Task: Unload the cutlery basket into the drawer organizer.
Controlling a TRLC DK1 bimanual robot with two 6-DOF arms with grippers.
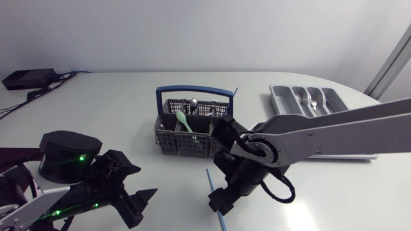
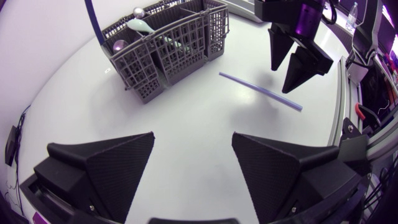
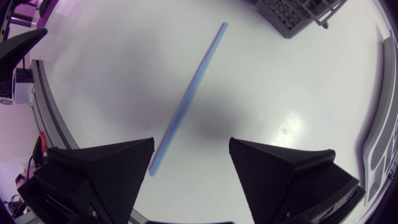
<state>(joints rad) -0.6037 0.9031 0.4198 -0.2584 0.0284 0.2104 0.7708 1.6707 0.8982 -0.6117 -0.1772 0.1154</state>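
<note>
The grey cutlery basket (image 1: 186, 138) with a blue handle stands mid-table, holding a pale green spoon (image 1: 184, 120) and a metal spoon (image 1: 193, 102). A thin blue stick (image 1: 210, 179) lies flat on the table in front of it. My right gripper (image 1: 220, 202) hovers open just above that stick; in its wrist view the blue stick (image 3: 189, 96) runs ahead of the right gripper (image 3: 191, 165) and down beside one finger, untouched. My left gripper (image 1: 142, 208) is open and empty at the front left. The silver organizer (image 1: 279, 102) at the back right holds some cutlery.
The left wrist view shows the basket (image 2: 168, 50), the blue stick (image 2: 261, 91) and my right gripper (image 2: 295, 65) ahead of my left gripper (image 2: 193, 162). A basket corner (image 3: 298, 12) lies beyond the stick. A black box (image 1: 29, 78) sits at the far left.
</note>
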